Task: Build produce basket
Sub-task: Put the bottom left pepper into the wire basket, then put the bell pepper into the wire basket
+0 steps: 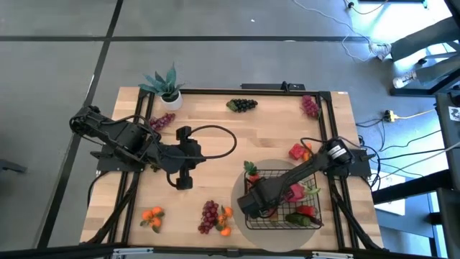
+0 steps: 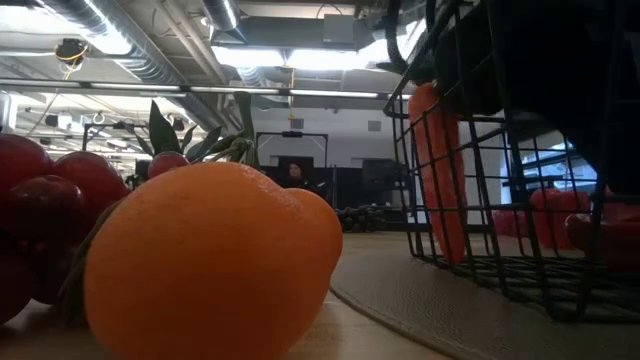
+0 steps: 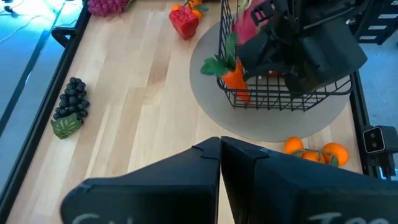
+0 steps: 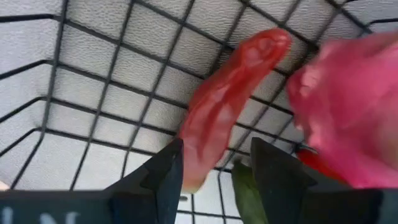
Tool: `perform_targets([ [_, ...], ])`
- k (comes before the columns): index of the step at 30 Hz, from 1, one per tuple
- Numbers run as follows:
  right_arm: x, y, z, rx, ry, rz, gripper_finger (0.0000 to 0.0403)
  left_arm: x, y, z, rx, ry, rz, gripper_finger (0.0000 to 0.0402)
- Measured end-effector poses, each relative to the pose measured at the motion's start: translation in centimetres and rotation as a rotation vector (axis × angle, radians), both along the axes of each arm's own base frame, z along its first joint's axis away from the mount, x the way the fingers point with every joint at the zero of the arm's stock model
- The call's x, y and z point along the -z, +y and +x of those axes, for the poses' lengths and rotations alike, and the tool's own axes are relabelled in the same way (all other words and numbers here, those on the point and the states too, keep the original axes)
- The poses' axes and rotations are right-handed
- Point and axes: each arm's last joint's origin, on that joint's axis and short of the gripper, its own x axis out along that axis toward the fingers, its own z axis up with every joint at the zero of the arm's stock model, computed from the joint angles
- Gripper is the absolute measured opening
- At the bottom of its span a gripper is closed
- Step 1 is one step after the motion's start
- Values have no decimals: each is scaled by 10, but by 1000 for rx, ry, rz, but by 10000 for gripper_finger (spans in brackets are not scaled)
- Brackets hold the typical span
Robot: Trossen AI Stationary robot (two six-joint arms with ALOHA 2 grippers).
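Inside the basket [image 1: 287,208], the right gripper [image 4: 214,171] hangs part open astride a red pepper [image 4: 227,106], seemingly light, smooth and slippery, best pinched mid-body.

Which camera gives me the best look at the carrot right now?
The left wrist view: the carrot shows whole, leafy top included, leaning in a corner of the basket. The low view shows it upright behind the wire, its top cut off. The high view shows only the leafy top and a small orange bit at the basket's corner. The right wrist view does not show it.
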Motion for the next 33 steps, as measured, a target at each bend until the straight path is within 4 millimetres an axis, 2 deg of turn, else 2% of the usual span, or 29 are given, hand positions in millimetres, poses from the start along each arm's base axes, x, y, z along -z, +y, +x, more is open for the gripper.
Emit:
perform_targets([
  [6,8,1,3,-30,5,3,171,0,0,0,0,0,0,1],
  [18,8,0,2,-76,-14,-25,164,0,0,0,0,0,0,1],
  [23,7,-1,3,-105,7,43,162,0,0,0,0,-1,-1,1],
  [28,7,-2,3,-225,12,119,162,0,0,0,-1,-2,-1,0],
  [33,-4,-3,7,-251,-2,147,162,0,0,0,-1,-4,-3,1],
])
